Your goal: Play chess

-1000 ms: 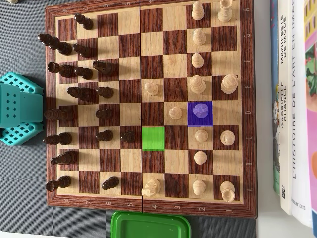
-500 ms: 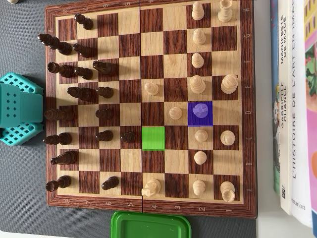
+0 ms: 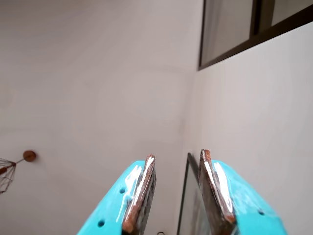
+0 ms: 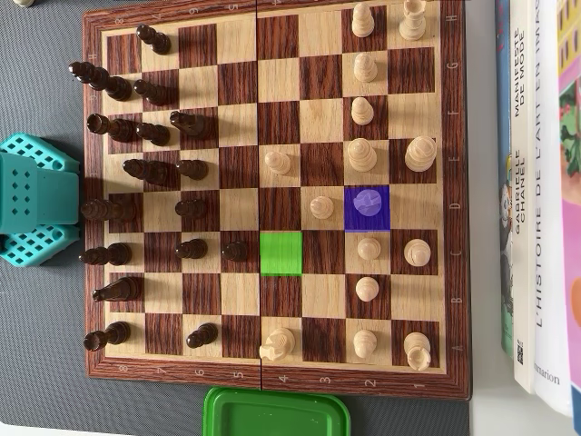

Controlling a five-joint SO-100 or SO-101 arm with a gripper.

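Wrist view: teal fingers [image 3: 177, 156] slightly apart, narrow gap, nothing held, aimed at ceiling.

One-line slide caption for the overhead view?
Chessboard mid-game, purple-marked piece and empty green square highlighted, teal arm parked left.

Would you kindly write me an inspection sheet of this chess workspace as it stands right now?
Surface: grey mat under a wooden chessboard.
Job's things: dark pieces crowd the left side in the overhead view, light pieces the right; one square is tinted purple with a piece on it, another green and bare.
Clutter: green lid below the board; books at right.
Grippers: gripper open, holding nothing, aimed at the ceiling; turquoise arm left of the board.
Cables: nothing seen.
Surroundings: white walls, window frame, wire lamp.
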